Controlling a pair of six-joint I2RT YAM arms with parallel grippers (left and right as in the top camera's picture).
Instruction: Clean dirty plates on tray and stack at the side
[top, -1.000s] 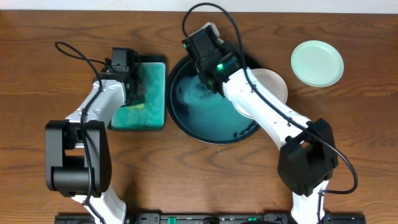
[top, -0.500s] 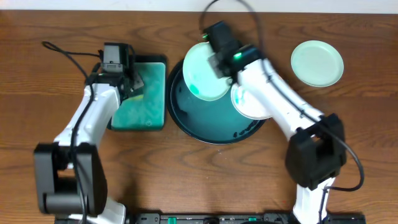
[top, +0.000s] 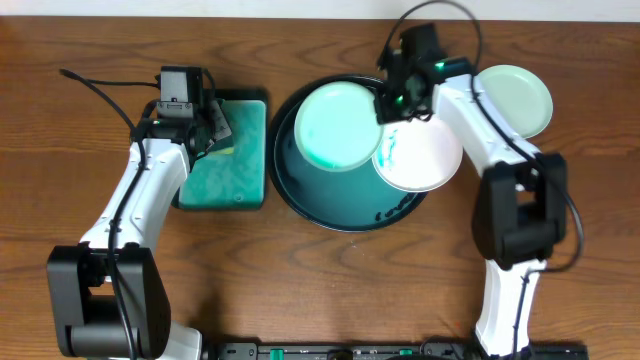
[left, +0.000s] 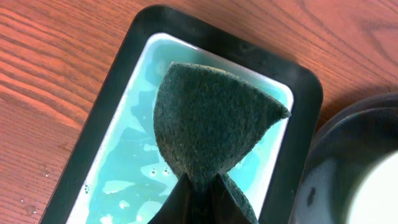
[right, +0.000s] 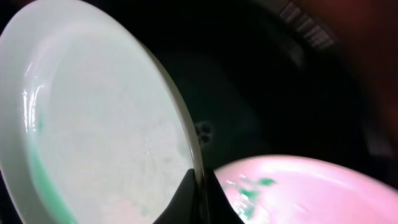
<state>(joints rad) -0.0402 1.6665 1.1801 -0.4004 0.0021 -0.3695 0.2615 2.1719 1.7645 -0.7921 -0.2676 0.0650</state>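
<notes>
My right gripper (top: 385, 108) is shut on the rim of a mint-green plate (top: 338, 126) with a teal smear and holds it over the large round tray (top: 330, 215). The right wrist view shows its jaws (right: 200, 186) pinching that plate's edge (right: 93, 143). A white plate (top: 420, 155) with teal smears leans on the tray's right rim, below the held plate; it also shows in the right wrist view (right: 298, 193). A second mint-green plate (top: 515, 100) lies on the bare tabletop at the far right. My left gripper (top: 205, 135) is shut on a dark scouring pad (left: 208, 130).
A rectangular teal tray (top: 235, 185) holding blue-green liquid (left: 124, 168) sits left of the round tray, under the pad. Dark wood tabletop (top: 560, 240) surrounds everything. Cables run along both arms to their grippers.
My right gripper has lowered the mint-green plate toward the round tray. The left arm rose a little over the rectangular tray.
</notes>
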